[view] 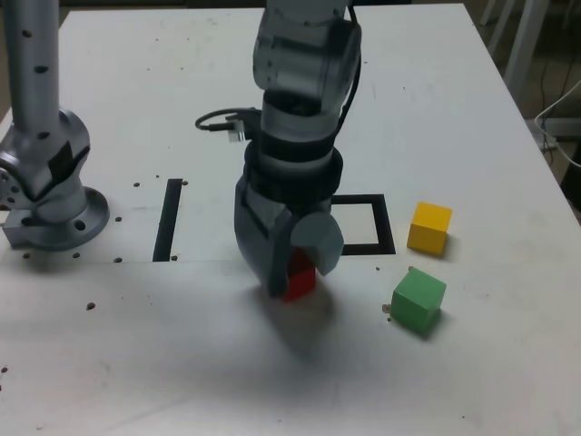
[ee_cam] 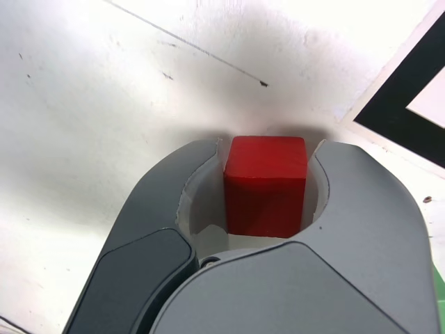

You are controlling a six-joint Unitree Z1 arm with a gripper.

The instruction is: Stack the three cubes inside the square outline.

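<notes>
The red cube (view: 300, 280) is held a little above the white table just in front of the square outline (view: 386, 227), toward the exterior view's left of it. My gripper (view: 294, 272) comes down over it with a jaw pressed against each side. In the wrist view the red cube (ee_cam: 265, 184) fills the gap between the grey fingers (ee_cam: 174, 202), and a corner of the square outline (ee_cam: 396, 104) shows beyond them. The yellow cube (view: 429, 227) lies just to the exterior view's right of the outline. In front of it sits the green cube (view: 418, 302). Both stand free.
A straight black strip (view: 168, 218) lies at the exterior view's left of the gripper. Farther left, my grey arm's base (view: 50, 191) stands on the table. A black cable (view: 218, 123) loops behind my arm. Small dark specks dot the tabletop.
</notes>
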